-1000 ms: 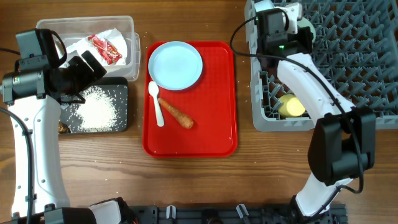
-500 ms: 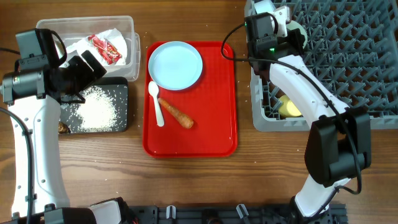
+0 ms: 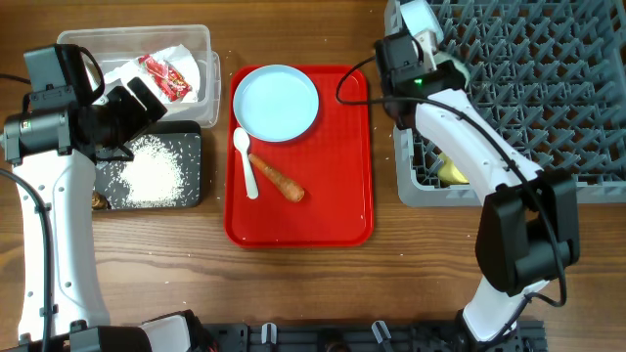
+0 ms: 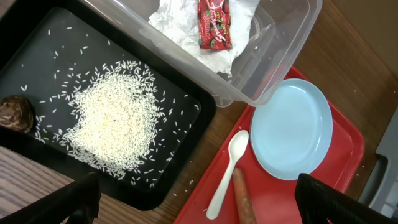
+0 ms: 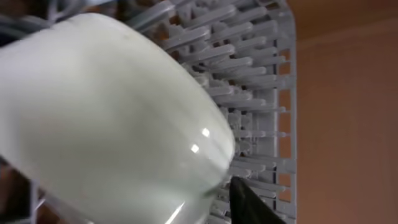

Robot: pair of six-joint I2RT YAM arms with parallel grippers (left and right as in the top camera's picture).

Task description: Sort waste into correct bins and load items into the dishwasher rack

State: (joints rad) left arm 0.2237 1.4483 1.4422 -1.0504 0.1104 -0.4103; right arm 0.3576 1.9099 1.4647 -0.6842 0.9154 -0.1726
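Step in hand, as I read it: seating the bowl (image 3: 419,16) in the dishwasher rack (image 3: 548,88).
- Bowl is at the rack's upper left corner, top of the overhead frame, right of centre.
- Right gripper (image 3: 427,37) is right against it. Clamped or let go, cannot tell.
- To do it well: let the bowl settle tilted between pegs, confirm they carry it, then lift clear without dragging the rim.
- Bowl looks pale, glossy, smooth-walled, and fills the left of the right wrist view.
- Left gripper (image 4: 205,205) is spread wide and empty above the black tray (image 4: 31,56).
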